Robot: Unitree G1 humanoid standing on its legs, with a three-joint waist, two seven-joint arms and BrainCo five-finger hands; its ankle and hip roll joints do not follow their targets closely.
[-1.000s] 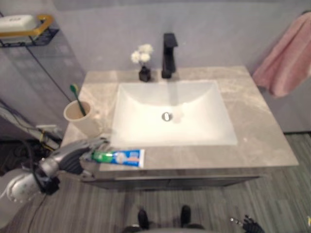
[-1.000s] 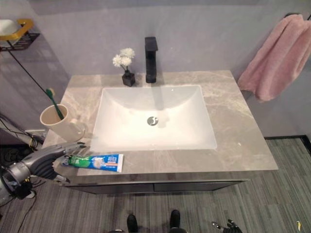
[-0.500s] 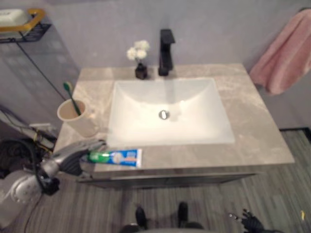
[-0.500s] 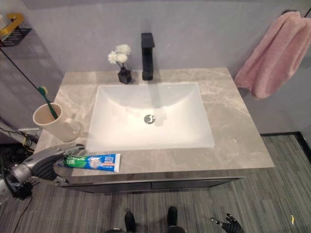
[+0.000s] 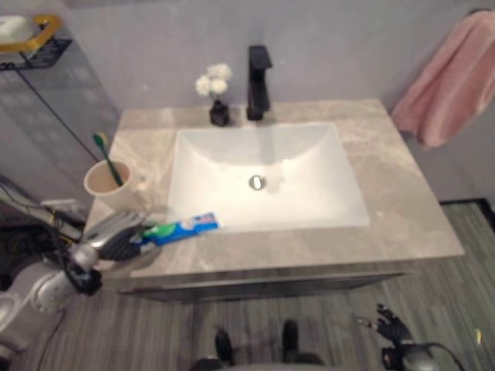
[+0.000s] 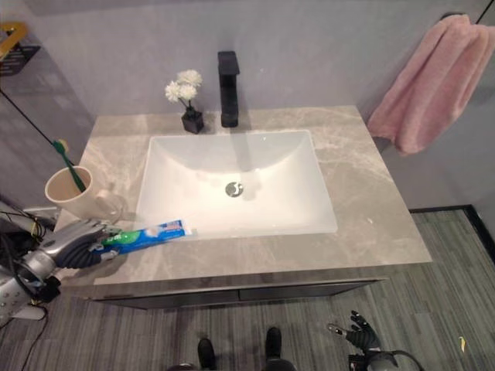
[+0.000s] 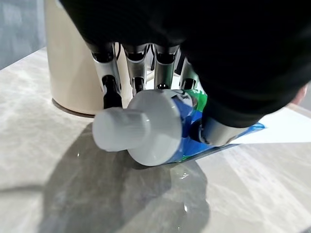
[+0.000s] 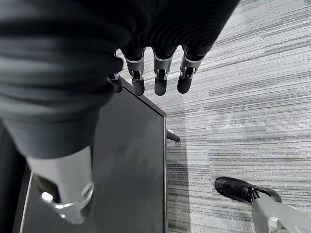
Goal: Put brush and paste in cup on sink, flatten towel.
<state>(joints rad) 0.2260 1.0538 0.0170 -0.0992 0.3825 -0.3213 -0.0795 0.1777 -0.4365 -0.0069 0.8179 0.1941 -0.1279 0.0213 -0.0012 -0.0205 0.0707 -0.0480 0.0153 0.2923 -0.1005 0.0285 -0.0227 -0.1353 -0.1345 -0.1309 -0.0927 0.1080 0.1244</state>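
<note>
A green, blue and white toothpaste tube [image 6: 147,232] lies slanted at the counter's front left. My left hand [image 6: 73,246] is shut on its cap end. In the left wrist view the fingers [image 7: 111,87] curl over the tube [image 7: 160,126], and its white cap sticks out toward the camera. Just behind stands a beige cup [image 6: 66,193] with a green toothbrush [image 6: 68,164] in it. A pink towel [image 6: 425,85] hangs bunched on the wall at the right. My right hand [image 6: 357,334] hangs open, in front of the cabinet.
A white basin [image 6: 232,178] is set in the grey marble counter [image 6: 371,224]. A black faucet [image 6: 227,77] and a small vase of white flowers [image 6: 186,97] stand behind it. A wire shelf [image 5: 35,39] hangs on the left wall. A dark cabinet front [image 8: 121,170] is close to my right hand.
My left hand has closed on the tube's cap end and swung the tube, so its tail now points toward the basin. The camera has shifted a little.
</note>
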